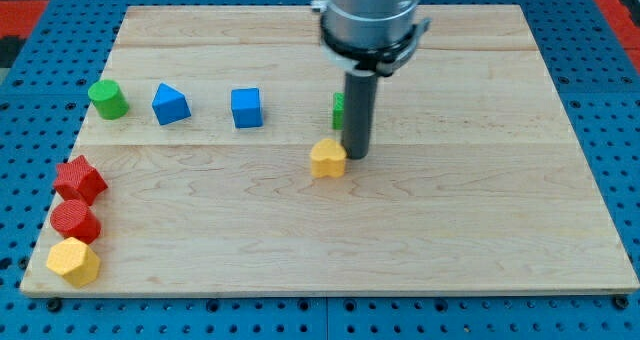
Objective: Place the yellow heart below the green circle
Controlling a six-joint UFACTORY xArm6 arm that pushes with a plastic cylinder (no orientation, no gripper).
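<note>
Tip [355, 156] resting just to the view's right of the yellow heart [328, 158], touching or nearly touching its right edge; no jaws on this end effector, merely a straight dark rod, so nothing spread, pressed together or pinching.

Yellow heart sitting near the middle of the surface [480, 230]; green circle [107, 99] standing far off toward the view's left, near the upper left edge; target spot lying below that circle, above the red blocks.

Judging the step in hand: pushing the heart leftward across the board. Advising contact kept centred on the heart's right flank, since the lobed outline is likely to be rotating off a narrow rod; advising a line running below the blue block with a sloped top [170, 104] and the blue cube [246, 108], avoiding both; slowing near the red star-like block [79, 179] to avoid disturbing it.

Noting materials: pale wooden board with visible grain and faint seams, probably offering low friction; blocks appearing as matte moulded pieces, solid coloured. Noting a red cylinder [75, 220] and a yellow hexagonal block [73, 261] at the lower left; a second green block [339, 108] mostly hidden behind the rod, shape not determinable.
</note>
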